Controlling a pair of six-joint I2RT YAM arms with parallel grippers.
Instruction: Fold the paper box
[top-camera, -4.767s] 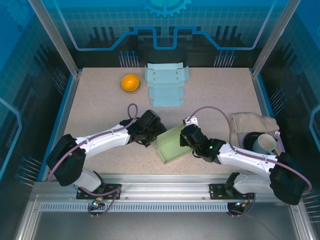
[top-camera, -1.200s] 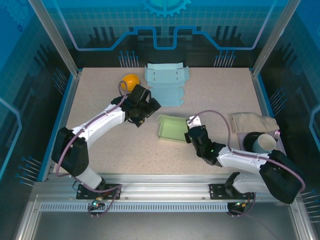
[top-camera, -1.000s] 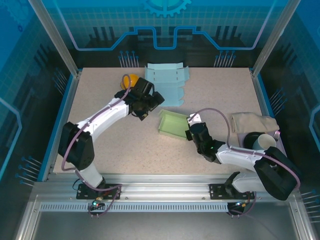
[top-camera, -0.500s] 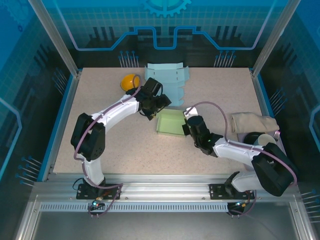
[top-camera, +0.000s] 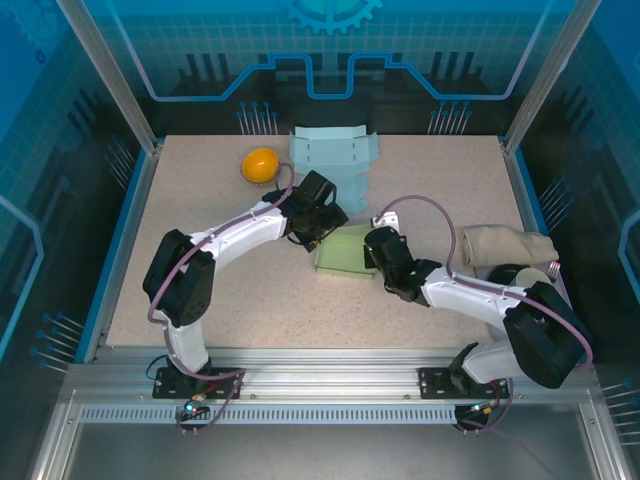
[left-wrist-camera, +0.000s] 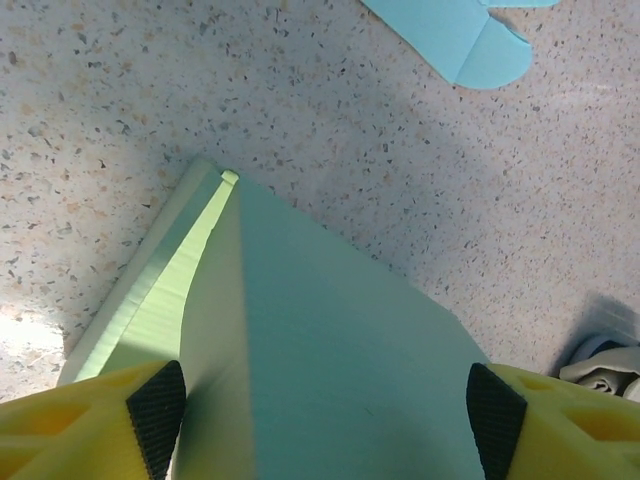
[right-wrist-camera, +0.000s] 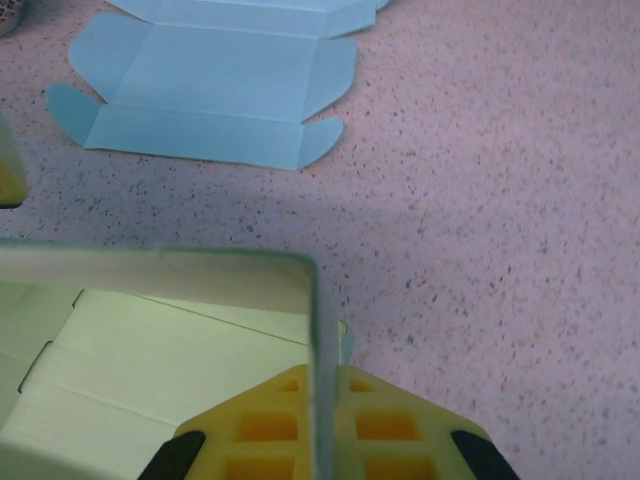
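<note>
While both arms reach in to meet near its middle, the speckled tabletop (top-camera: 229, 305) spreads wide beneath them in the overhead view. Largest on it is a stack of flat pale-blue box blanks (top-camera: 332, 168) at twelve o'clock, unfolded and set clear of the work. Just below centre sits the green paper box (top-camera: 343, 252), partly folded, between the two wrists. A beige cloth (top-camera: 505, 243) lies at three o'clock, well apart. A round orange object (top-camera: 260, 164) rests at eleven o'clock, near the blanks.

The right fingers (right-wrist-camera: 265, 425) are pressed together on the box's thin upright wall at its three o'clock side, seen edge-on between them. This is probably to anchor the box and keep that wall standing. The left fingers (left-wrist-camera: 157, 415) are spread wide, straddling a sloping green panel from the ten o'clock side. Whether their pads touch it cannot be told. They seem placed to close on that panel and fold it.
</note>
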